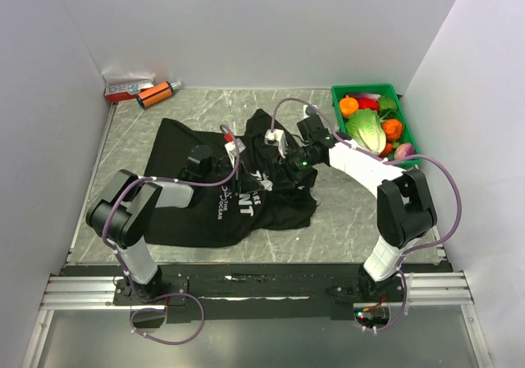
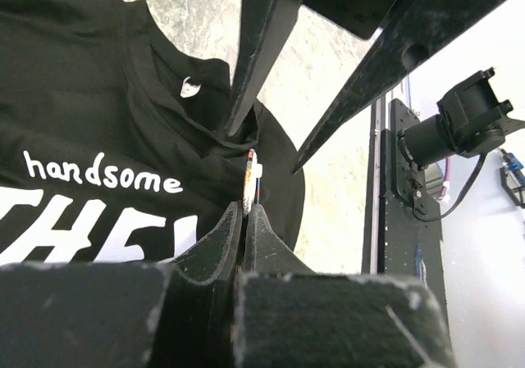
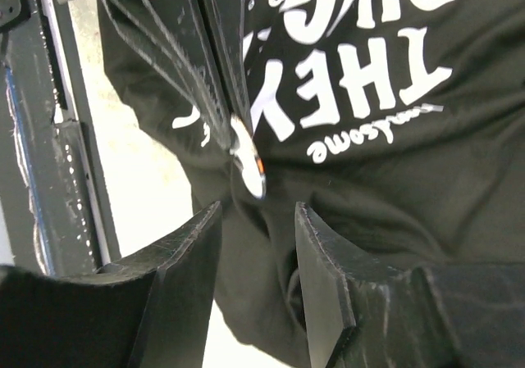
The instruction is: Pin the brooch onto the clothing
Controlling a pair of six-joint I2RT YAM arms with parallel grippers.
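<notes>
— Where was the brooch (image 2: 251, 184)?
— I saw it mid-frame in the left wrist view, pinched edge-on by the left gripper (image 2: 246, 211), near the collar of the T-shirt (image 1: 197, 224).
— And the right gripper (image 3: 258, 212)?
— Fingers spread, with the brooch just above them in its own view. The T-shirt lay crumpled mid-frame on the table (image 1: 344, 220).

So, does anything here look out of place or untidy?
The T-shirt is not flat: it is bunched and creased near the collar, where the left end effector pinches a small brooch and the right end effector is open. At the back left, an orange bottle lies on its side.
</notes>
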